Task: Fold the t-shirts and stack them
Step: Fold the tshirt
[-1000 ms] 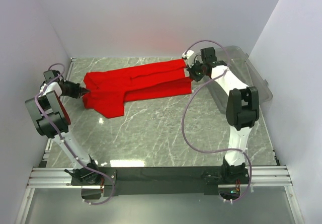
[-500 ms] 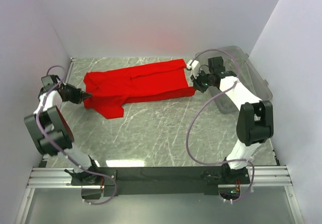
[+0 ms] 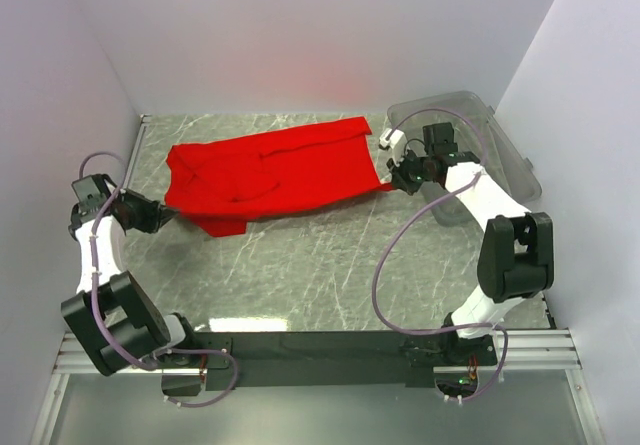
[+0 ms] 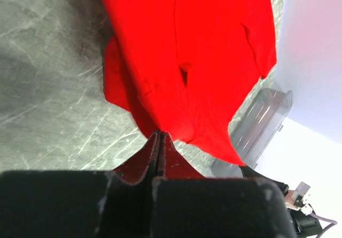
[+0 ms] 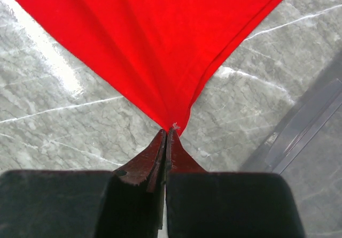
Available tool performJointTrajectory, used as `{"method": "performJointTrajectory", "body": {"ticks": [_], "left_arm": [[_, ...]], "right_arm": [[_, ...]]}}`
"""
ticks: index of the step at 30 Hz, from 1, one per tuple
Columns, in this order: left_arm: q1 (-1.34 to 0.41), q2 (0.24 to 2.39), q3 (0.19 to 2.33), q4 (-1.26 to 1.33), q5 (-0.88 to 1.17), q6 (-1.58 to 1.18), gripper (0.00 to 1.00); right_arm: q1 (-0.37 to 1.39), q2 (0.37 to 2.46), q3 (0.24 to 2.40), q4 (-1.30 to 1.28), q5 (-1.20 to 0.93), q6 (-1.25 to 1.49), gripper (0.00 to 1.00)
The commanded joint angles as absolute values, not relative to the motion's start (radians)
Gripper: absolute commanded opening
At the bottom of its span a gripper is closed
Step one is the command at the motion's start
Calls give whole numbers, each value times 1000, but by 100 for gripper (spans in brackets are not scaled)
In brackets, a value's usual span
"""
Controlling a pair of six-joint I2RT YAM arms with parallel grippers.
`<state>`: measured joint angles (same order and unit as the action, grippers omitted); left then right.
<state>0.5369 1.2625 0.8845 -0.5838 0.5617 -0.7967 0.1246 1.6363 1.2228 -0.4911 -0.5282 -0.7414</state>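
seen from above, two arms rise from the near edge of a grey marble table (image 3: 320,265). the left gripper (image 3: 168,216) sits toward 9 o'clock and the right gripper (image 3: 390,184) toward 2 o'clock. each has its fingers pressed together on a corner of one red t-shirt (image 3: 270,170).

the shirt covers the far half of the table, pulled taut between the two pinches. its long axis runs 9 to 3 o'clock, with the 3 o'clock end sitting slightly farther back. the straight edge faces 3 o'clock. the narrower end, with a flap dropping toward 6 o'clock, faces 9 o'clock. whether the cloth clears the marble cannot be told.

only the wrist cameras show the grips up close. the left wrist view has the left gripper (image 4: 159,136) clamped on a thin tongue of the t-shirt (image 4: 203,61), with folds and a dark crease running away from it. the right wrist view has the right gripper (image 5: 166,133) nipping the tip of a corner, and the t-shirt (image 5: 149,35) fans out smooth beyond.

a clear plastic bin (image 3: 500,145) stands at 2 o'clock in the far right corner, just behind the right gripper. white walls close in the scene.
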Motion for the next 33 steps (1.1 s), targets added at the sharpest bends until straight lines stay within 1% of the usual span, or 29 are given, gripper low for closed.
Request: {"method": "performJointTrajectory", "body": {"ticks": [1,4,7,11,16,26,33], "left_arm": [[549,1281,876,-551,532,-781,1],[549,1339,879,-464,552,-814,1],[548,1458,919,-402,569,-834,1],[545,1586,1011,-397,584,-813,1],[537,1709,1081,-394,586,-788,1],[505,1865,1215,-377,569,-790,1],[477,1947,1293,-382,560,-790,1]], "right_arm": [[118,1638,1252,-448,-523,-712,0],[117,1707,1316,-431,-485,-666,0],[120,1793,1409,-442,-466,-635,0],[133,1909,1520,-469,-440,-624,0],[156,1974,1597,-468,-407,-620,0],[169,2106,1739,-495,-325,-594,0],[173,2158,1799,-503,-307,-586,0]]}}
